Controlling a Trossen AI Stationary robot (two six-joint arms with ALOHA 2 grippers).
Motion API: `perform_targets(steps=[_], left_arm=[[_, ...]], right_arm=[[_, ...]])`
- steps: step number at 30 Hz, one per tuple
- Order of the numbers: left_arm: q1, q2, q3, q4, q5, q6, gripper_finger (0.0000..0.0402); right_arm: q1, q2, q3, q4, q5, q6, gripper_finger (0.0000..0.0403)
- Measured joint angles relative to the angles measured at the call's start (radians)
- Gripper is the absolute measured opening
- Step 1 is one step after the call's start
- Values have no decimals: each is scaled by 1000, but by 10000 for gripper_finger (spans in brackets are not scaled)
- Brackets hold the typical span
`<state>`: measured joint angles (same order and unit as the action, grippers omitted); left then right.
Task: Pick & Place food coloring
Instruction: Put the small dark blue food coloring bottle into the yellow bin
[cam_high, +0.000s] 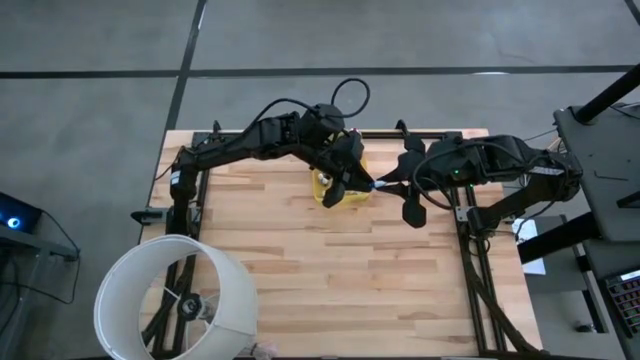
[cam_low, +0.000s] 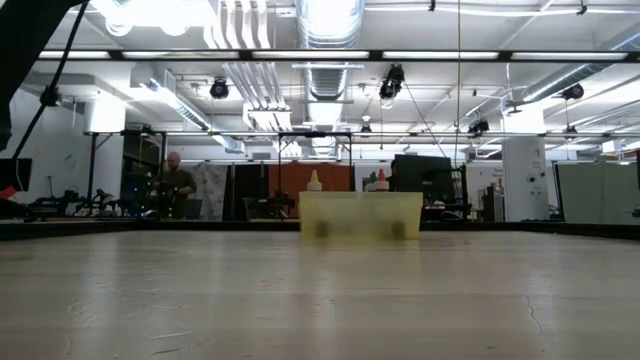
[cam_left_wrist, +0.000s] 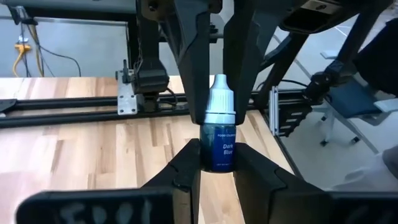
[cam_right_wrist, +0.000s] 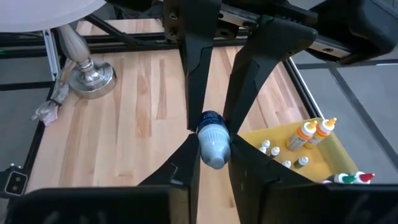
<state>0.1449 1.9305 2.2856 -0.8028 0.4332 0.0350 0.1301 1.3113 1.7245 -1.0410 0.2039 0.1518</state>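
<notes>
**Both grippers clamping one dark-blue bottle beside the tray**

A small dark-blue food coloring bottle (cam_left_wrist: 217, 148) with a whitish ribbed cap and a label reading "Dark Blue" is sitting in mid-air between the two arms, just off the right edge of the translucent yellow rectangular tray (cam_high: 327, 192). Both grippers are pinching it at once. In the left wrist view the left gripper (cam_left_wrist: 217, 163) is squeezing the dark body between its own two fingers, while the other arm's fingers are closing on the cap end from the far side. In the right wrist view the right gripper (cam_right_wrist: 213, 152) is pressing its fingers against the whitish cap end, with the other arm's fingers meeting the bottle from beyond.

In the high view the two grippers are meeting tip to tip at the tray's right edge, above the light wooden slatted table (cam_high: 300, 270), toward its back. The left arm is reaching in from the back left, the right arm from the right.

Inside the tray, more tiny food coloring bottles (cam_right_wrist: 283, 154) are standing and lying: white-capped ones, two orange-capped, one red-tipped near a green one. The low view shows two bottle tips poking above the tray's rim.

A white-shaded lamp (cam_high: 172, 297) with a metal base is standing at the table's front left corner.
</notes>
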Motion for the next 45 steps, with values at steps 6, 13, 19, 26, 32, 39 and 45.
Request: perform_targets(steps=[6,13,19,26,32,39,45], left_arm=[[2,0,0,-5,-27,-8,96],[9,0,0,-68,-139,-13,191],[27,1,-7,-189,-184,-10,221],[58,-3,-53,-186,-181,-22,221],[82,-34,-118,-135,-171,-42,221],[86,-143,-293,41,-167,-79,221],[93,-295,-556,236,-226,-143,221]], right_arm=[[0,0,0,-4,1,0,60],[-1,2,0,-10,5,-8,61],[3,0,0,-33,-12,-2,61],[-4,0,-12,-45,-5,29,61],[-20,0,-45,-56,-3,84,61],[-66,24,-89,-56,-6,122,61],[-131,64,-116,-55,-77,116,61]])
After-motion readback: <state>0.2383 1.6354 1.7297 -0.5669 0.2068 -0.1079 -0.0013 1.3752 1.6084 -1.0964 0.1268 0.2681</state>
